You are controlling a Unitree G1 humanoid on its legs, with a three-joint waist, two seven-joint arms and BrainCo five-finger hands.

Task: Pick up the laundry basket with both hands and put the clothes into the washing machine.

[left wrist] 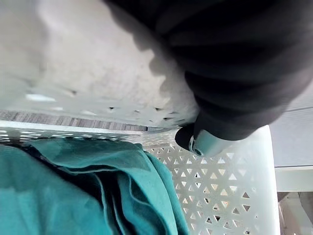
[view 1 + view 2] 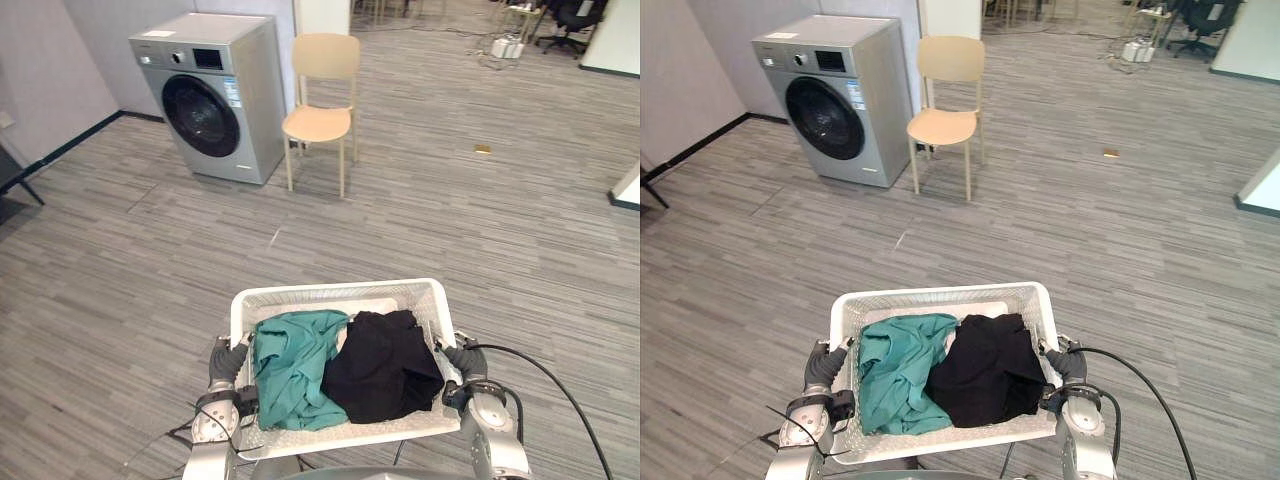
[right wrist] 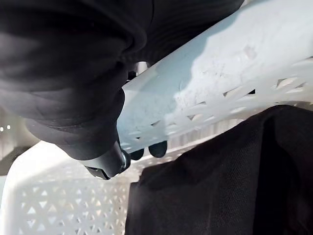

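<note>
Your left hand [image 2: 228, 360] grips the laundry basket [image 2: 340, 291] on its 9 o'clock rim and your right hand [image 2: 462, 362] grips the 3 o'clock rim. Both arms come up from 6 o'clock, with the basket level between them.

It holds 2 items that touch: the green garment [image 2: 295, 368] toward 9 and the black garment [image 2: 385, 368] toward 3.

The wrist views show the grip. A left fingertip [image 1: 195, 142] is hooked over the rim above the green garment. Right fingertips [image 3: 157, 149] are curled under the rim by the black garment.

The washing machine [image 2: 210, 95] is at 11 o'clock with its door shut. The chair [image 2: 322, 90] stands just beside it at 12.
</note>
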